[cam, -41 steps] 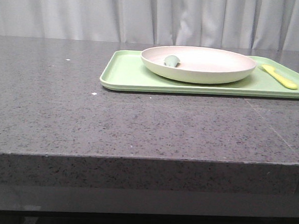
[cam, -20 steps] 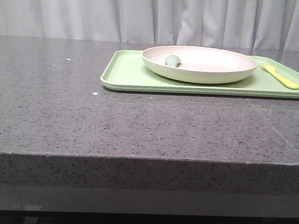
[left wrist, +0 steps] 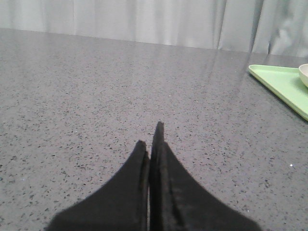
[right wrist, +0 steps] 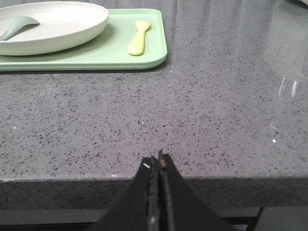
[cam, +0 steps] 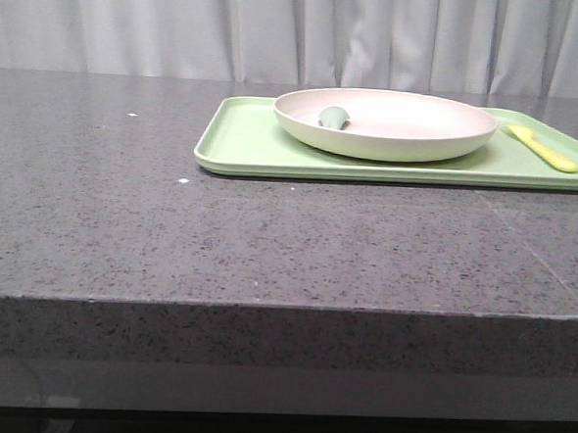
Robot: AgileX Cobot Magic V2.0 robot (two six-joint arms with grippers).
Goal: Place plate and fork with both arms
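Observation:
The cream-white plate (cam: 385, 124) sits on a light green tray (cam: 244, 143) at the far right of the table; a pale blue-green utensil (cam: 332, 117) lies in it. The yellow fork (cam: 541, 147) lies on the tray to the right of the plate. Plate (right wrist: 53, 26) and fork (right wrist: 138, 43) also show in the right wrist view. My left gripper (left wrist: 150, 139) is shut and empty over bare table, far left of the tray. My right gripper (right wrist: 158, 161) is shut and empty at the table's front edge. Neither gripper shows in the front view.
The grey speckled stone table (cam: 170, 229) has its front edge (cam: 264, 308) close to the camera. The tray's corner (left wrist: 279, 84) shows in the left wrist view. White curtains (cam: 134, 21) hang behind the table.

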